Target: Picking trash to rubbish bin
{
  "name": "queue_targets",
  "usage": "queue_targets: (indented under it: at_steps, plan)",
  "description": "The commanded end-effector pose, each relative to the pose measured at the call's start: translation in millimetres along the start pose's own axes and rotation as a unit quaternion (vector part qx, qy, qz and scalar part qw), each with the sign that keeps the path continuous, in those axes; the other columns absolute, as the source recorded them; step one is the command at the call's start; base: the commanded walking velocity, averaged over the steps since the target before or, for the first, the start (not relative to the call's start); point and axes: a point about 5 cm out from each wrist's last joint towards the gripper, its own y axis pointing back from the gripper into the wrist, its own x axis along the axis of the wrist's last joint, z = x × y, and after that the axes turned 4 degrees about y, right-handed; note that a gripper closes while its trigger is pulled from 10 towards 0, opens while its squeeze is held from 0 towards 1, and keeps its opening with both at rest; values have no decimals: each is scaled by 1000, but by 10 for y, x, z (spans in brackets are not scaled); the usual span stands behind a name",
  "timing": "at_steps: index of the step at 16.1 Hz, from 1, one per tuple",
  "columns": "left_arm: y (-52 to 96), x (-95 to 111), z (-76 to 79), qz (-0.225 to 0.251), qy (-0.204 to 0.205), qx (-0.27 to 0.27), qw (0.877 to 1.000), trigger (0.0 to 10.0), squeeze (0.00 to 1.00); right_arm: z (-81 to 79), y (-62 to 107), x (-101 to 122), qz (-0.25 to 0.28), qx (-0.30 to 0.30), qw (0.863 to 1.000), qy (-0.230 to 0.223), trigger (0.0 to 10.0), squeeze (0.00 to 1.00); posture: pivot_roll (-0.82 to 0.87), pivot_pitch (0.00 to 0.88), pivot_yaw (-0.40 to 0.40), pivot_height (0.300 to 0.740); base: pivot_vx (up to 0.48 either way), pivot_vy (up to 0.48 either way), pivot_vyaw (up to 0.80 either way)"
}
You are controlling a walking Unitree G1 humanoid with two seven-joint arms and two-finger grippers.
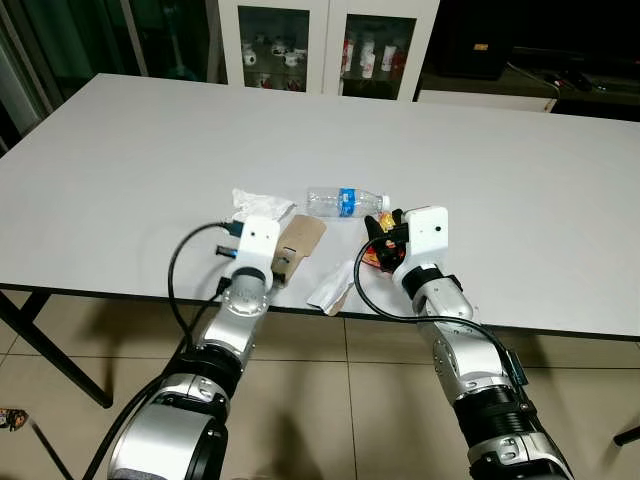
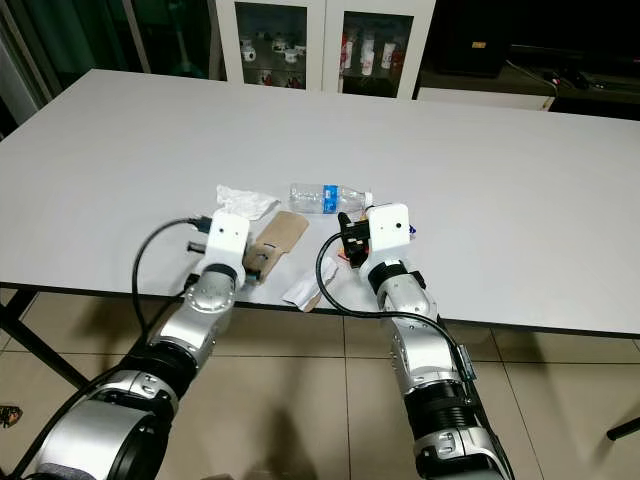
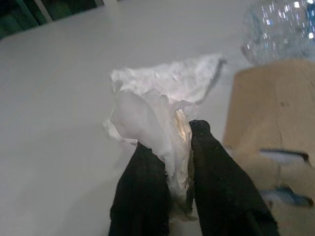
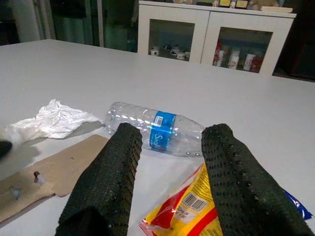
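Note:
My left gripper (image 3: pixel 179 147) is shut on a crumpled white plastic wrapper (image 3: pixel 152 105), which lies on the white table (image 1: pixel 500 150) left of the other trash. A clear plastic bottle (image 1: pixel 345 201) with a blue label lies on its side just beyond both grippers. My right gripper (image 4: pixel 173 130) stands open over a yellow and red snack wrapper (image 4: pixel 189 209), with one finger (image 4: pixel 106 182) on each side of it; I cannot tell whether they touch it. A flat brown cardboard piece (image 1: pixel 300 240) lies between my two arms.
A folded white paper scrap (image 1: pixel 333 288) hangs at the table's near edge. A white glass-door cabinet (image 1: pixel 320 40) stands behind the table. Tiled floor (image 1: pixel 360 400) shows below the table edge, with a black table leg (image 1: pixel 55 355) at the left.

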Motion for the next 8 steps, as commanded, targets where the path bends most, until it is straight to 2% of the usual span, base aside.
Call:
queue_targets:
  at_steps: [1,2,3,5,8]
  plan:
    - [-18,112,8,24,4,4,1000,0,0,17,-25,10,-5,-3,1000,4,10000,0,-2,6,-54,740,0,0,0]
    - [-18,170,21,42,15,-2,999,4353,0,16,-28,12,-5,-4,1000,4,10000,0,-3,7,-53,740,0,0,0]
    - [-16,209,27,54,23,-4,998,10000,0,16,-28,12,-5,-4,1000,4,10000,0,-3,7,-53,740,0,0,0]
    - [0,387,31,112,43,-10,993,10000,0,22,-35,7,-7,-6,1000,6,10000,0,-1,7,-54,740,0,0,0]
    - [10,502,-6,144,58,-3,988,10000,0,31,-42,13,-7,-7,1000,6,10000,0,2,7,-56,740,0,0,0]
